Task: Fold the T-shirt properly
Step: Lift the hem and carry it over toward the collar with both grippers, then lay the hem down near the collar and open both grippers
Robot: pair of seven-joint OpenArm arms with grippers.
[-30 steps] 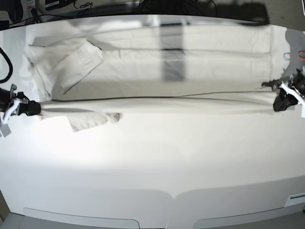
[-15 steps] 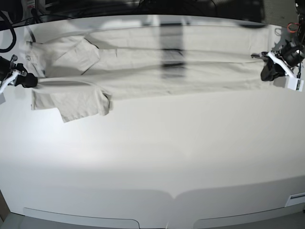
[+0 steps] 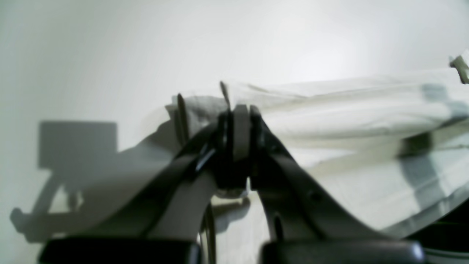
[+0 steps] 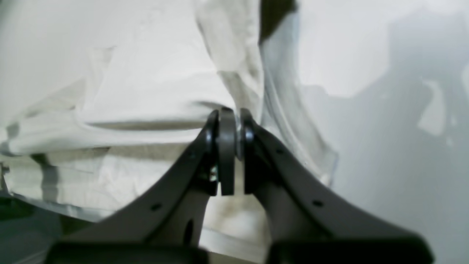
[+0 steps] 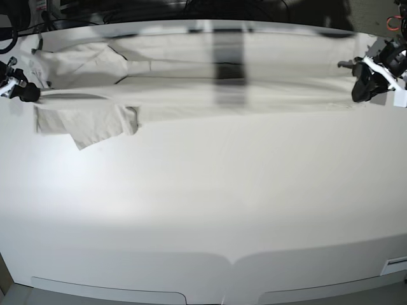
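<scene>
The off-white T-shirt [image 5: 191, 89] lies stretched across the far part of the white table, folded lengthwise, with one sleeve [image 5: 89, 121] hanging toward the front at the left. My left gripper [image 5: 357, 95] at the far right is shut on the shirt's edge; in the left wrist view [image 3: 238, 121] cloth [image 3: 329, 124] is pinched between its fingers. My right gripper [image 5: 30, 95] at the far left is shut on the shirt near the sleeve end; in the right wrist view [image 4: 229, 128] its fingers clamp the fabric [image 4: 154, 91].
The white table [image 5: 203, 203] reaches toward the front. Dark cables and equipment [image 5: 127, 7] sit behind the table's far edge. A dark shadow band [image 5: 229, 63] crosses the shirt's middle.
Both grippers moved toward the far edge of the table, carrying the held shirt edge back over the rest. The sleeve shifted up with it.
</scene>
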